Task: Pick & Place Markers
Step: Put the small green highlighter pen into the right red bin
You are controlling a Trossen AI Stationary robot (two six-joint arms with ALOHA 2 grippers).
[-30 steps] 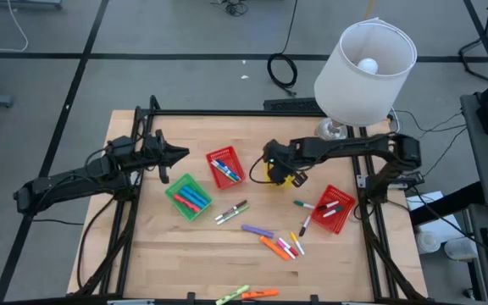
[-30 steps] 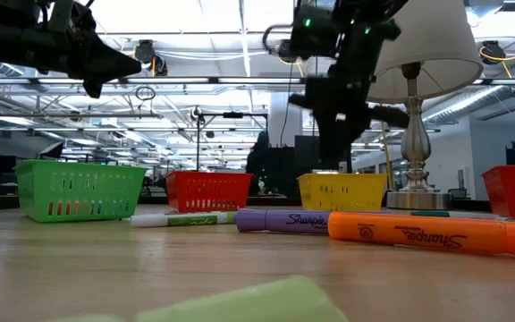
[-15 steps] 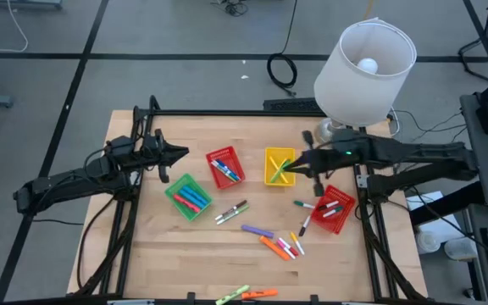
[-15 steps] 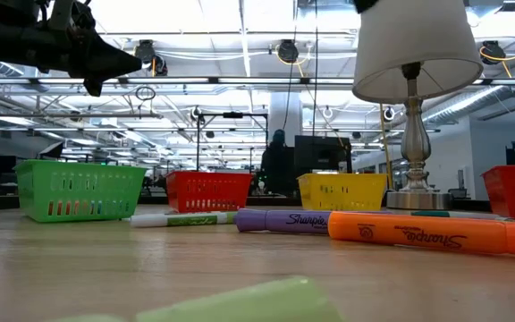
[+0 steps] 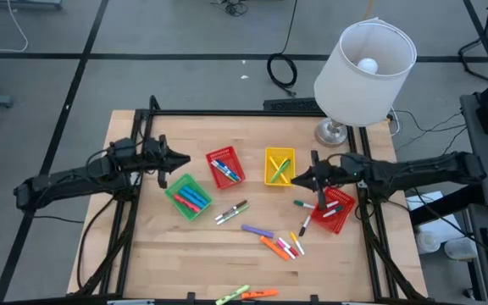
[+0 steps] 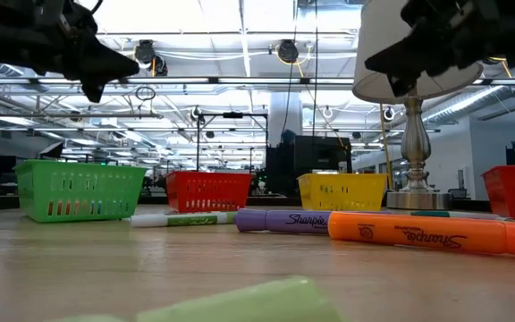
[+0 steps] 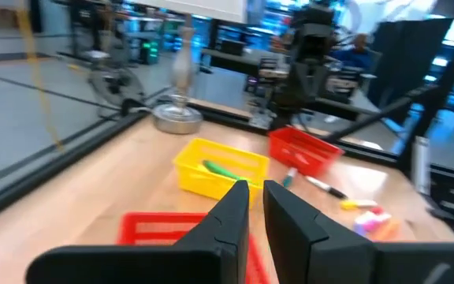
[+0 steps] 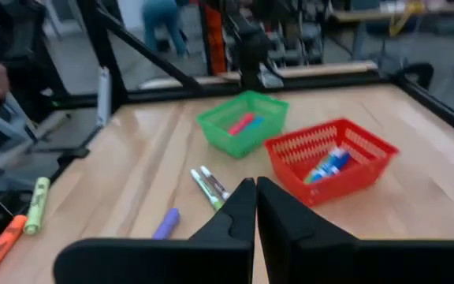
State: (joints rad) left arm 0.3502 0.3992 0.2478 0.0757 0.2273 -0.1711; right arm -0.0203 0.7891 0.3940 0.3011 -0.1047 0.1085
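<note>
Markers lie loose on the wooden table: a brown-and-white one, a green-and-white one [image 5: 231,212], a purple one [image 5: 257,230], an orange and pink cluster [image 5: 280,246], and green ones [image 5: 305,224] beside the right red basket [image 5: 335,210]. More markers lie in the middle red basket [image 5: 224,167], the green basket [image 5: 187,196] and the yellow basket [image 5: 280,165], which holds a green marker [image 7: 221,169]. My right gripper [image 5: 296,179] hovers shut by the yellow basket's near right corner, holding nothing. My left gripper [image 5: 183,159] waits slightly open, above the table left of the middle red basket.
A lamp [image 5: 364,63] with a white shade stands at the far right corner, its base [image 5: 332,132] behind the yellow basket. A few markers [image 5: 246,294] lie at the near edge. Bare wood [image 5: 168,254] shows at the near left.
My right gripper has drawn back from over the yellow basket toward the table's right edge, uncovering the basket with a green marker inside, and then swung slightly toward the near edge.
</note>
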